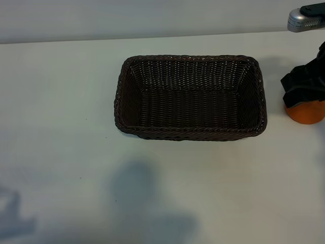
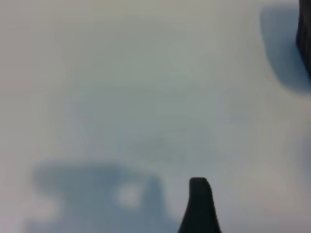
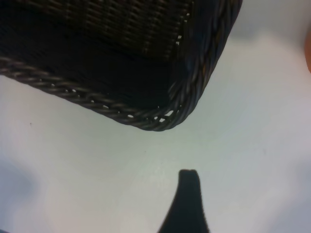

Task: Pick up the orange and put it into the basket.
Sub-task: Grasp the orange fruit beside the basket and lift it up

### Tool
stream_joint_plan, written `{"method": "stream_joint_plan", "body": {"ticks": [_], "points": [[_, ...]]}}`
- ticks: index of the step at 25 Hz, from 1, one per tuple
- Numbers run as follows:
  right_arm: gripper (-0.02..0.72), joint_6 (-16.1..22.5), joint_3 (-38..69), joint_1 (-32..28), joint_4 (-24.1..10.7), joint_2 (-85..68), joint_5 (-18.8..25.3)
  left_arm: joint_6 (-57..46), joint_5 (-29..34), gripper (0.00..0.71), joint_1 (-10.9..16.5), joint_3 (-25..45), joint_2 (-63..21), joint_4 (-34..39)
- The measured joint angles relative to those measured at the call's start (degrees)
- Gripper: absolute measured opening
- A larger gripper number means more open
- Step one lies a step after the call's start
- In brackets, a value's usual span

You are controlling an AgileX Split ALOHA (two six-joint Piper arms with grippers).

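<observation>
Orange (image 1: 306, 113) sits at the exterior view's right edge, on the table (image 1: 61, 101), apart from the basket (image 1: 190, 96) rim with a bare strip between. Right gripper (image 1: 303, 87) is above and off to the side of it, well clear; the jaws are wide and no grip is visible. Basket is centred, with open table all round. Left gripper (image 2: 200, 206) shows one fingertip over bare table; can't tell its spread.

The orange (image 1: 305, 112), round and bright, lies on the bench off to the side of the right hand (image 1: 303, 86), half hidden by it. The basket (image 1: 189, 133), dark-brown woven wicker, rectangular and upright, stands just beside that hand, empty.
</observation>
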Motion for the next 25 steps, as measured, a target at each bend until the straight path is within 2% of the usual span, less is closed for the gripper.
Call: {"method": "stream_joint_plan", "body": {"ticks": [6, 11, 18, 20, 25], "points": [[0.589, 0.0, 0.0, 0.0, 0.0, 0.0, 0.0, -8.69, 2.61, 0.552, -0.01, 0.04, 0.0, 8.0], [0.589, 0.0, 0.0, 0.0, 0.0, 0.0, 0.0, -9.88, 1.94, 0.552, -0.01, 2.51, 0.0, 8.85], [0.589, 0.0, 0.0, 0.0, 0.0, 0.0, 0.0, -9.88, 1.48, 0.552, -0.31, 2.54, -0.05, 8.85], [0.589, 0.0, 0.0, 0.0, 0.0, 0.0, -0.06, -9.88, 1.42, 0.552, -1.87, 2.54, -0.74, 8.85], [0.589, 0.14, 0.0, 0.0, -0.35, 0.0, -0.28, -9.88, 1.48, 0.552, -9.32, 2.55, -6.48, 8.85]]}}
